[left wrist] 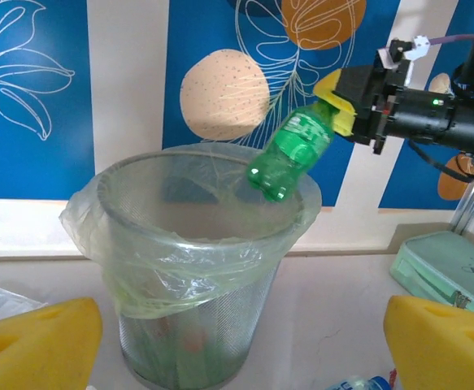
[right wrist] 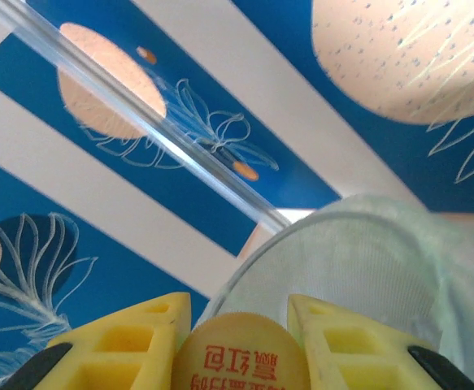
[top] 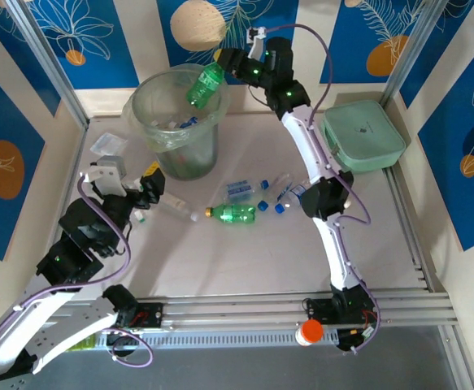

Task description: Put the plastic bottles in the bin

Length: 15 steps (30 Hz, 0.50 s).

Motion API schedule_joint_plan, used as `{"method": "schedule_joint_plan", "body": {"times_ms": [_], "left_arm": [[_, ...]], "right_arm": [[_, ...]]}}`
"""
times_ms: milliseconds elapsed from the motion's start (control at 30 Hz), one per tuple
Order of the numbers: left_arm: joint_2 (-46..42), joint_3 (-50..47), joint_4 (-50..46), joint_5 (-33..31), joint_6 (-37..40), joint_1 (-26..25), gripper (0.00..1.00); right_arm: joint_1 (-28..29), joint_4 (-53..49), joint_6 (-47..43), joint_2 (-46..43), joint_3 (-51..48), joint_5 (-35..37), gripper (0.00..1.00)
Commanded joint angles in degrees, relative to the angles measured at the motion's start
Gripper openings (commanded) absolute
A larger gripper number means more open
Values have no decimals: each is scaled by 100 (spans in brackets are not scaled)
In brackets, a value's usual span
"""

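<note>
Right pincer pinches green bottle by cap, tilted over bin rim; dropped now, it may clip rim and bounce out. Left pincer spread, low over surface.

Green bottle tilted base-down, apparently over bin.
</note>
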Motion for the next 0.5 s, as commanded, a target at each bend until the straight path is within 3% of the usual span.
{"method": "schedule_joint_plan", "body": {"times_ms": [0, 100, 167, 233, 300, 467], "left_arm": [[-26, 49, 153, -283, 174, -6, 90], [-27, 25, 171, -322, 248, -12, 91], [-35, 16, 167, -324, 274, -11, 91], [-35, -1, 162, -342, 305, -8, 92], [-30, -1, 163, -342, 321, -12, 92], [24, 31, 29, -418, 323, -2, 94]], "right_arm": [[39, -331, -46, 239, 375, 89, 0], [160, 32, -361, -32, -356, 135, 2], [299, 87, -764, -173, -620, 246, 21], [397, -10, -1069, -189, -609, 403, 47], [409, -96, -1102, -179, -557, 508, 60], [347, -191, -1099, -245, -475, 445, 69]]}}
